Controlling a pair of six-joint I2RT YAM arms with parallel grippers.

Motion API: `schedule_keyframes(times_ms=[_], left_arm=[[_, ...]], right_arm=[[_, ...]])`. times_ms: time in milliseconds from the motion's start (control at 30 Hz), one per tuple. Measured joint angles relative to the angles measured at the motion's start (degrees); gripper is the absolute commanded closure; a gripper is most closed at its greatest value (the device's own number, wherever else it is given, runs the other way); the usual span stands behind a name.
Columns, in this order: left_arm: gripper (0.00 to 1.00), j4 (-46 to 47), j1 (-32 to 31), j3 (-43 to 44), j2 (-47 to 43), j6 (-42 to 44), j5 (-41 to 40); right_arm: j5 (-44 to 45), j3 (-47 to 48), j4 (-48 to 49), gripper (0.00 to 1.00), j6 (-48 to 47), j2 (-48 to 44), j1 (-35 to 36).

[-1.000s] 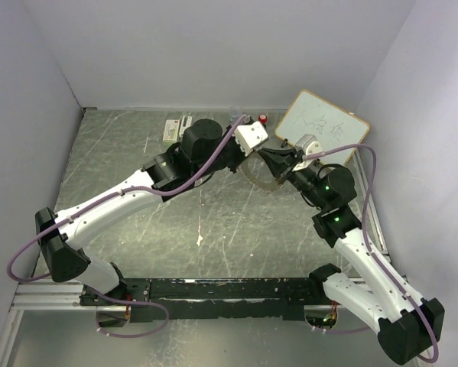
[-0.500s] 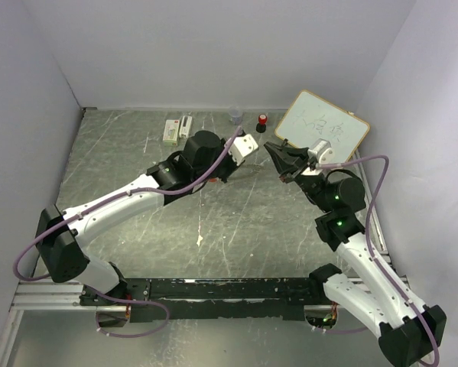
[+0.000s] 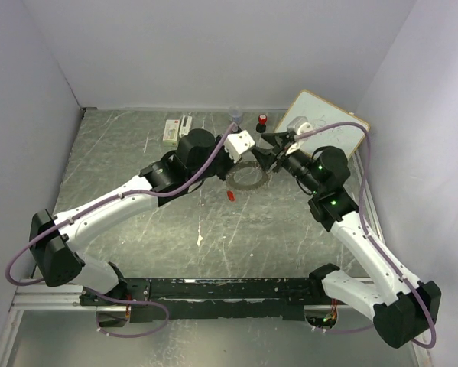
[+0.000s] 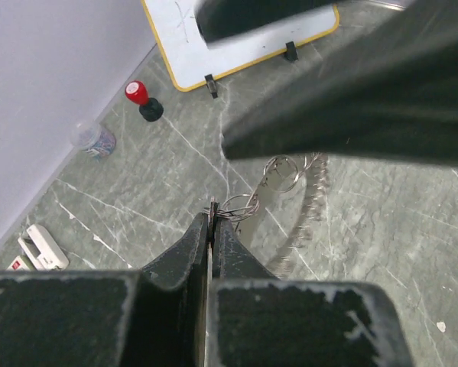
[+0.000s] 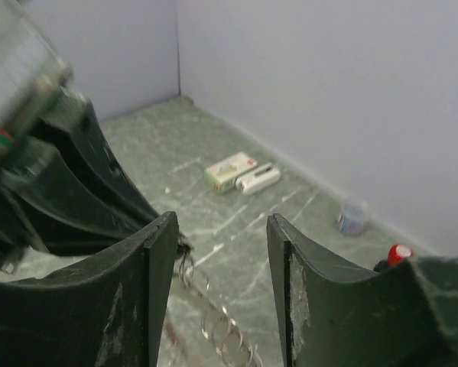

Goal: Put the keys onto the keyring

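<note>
Keyring (image 3: 248, 177): hanging from left gripper, upper centre of top view, between both grippers. Left gripper (image 4: 212, 212): jaws pressed together, tips at a thin wire loop (image 4: 240, 205) by its edge. Right gripper (image 5: 221, 222): jaws spread above toothed rim. Red-headed key (image 3: 230, 196): hanging in the air, below-left of keyring, nearer left arm; long axis unreadable.

Robotics lab test cell, by the looks. Boxed in on 3 sides by bare pale panels (image 3: 213, 53); scuffed grey marbled tabletop (image 3: 121, 153). Left arm (image 3: 114, 202) & right arm (image 3: 362, 245), purple cables (image 3: 14, 264) trailing, bolted to black plate (image 3: 229, 289) on alu rail (image 3: 30, 294) at near edge. Few small props at back, e.g. mini whiteboard (image 3: 343, 126), red-topped stamp (image 3: 263, 119).
</note>
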Motion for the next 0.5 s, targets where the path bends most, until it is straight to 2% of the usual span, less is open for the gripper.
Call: schedule_keyframes(times_ms=[200, 500], left_arm=[[0.93, 0.0, 0.0, 0.4, -0.3, 0.3, -0.9], [0.93, -0.9, 0.0, 1.0, -0.4, 0.5, -1.1]], right_arm=[[-1.4, 0.0, -5.9, 0.51, -1.2, 1.9, 0.0], [-3.8, 0.0, -8.9, 0.52, -3.0, 3.3, 0.8]])
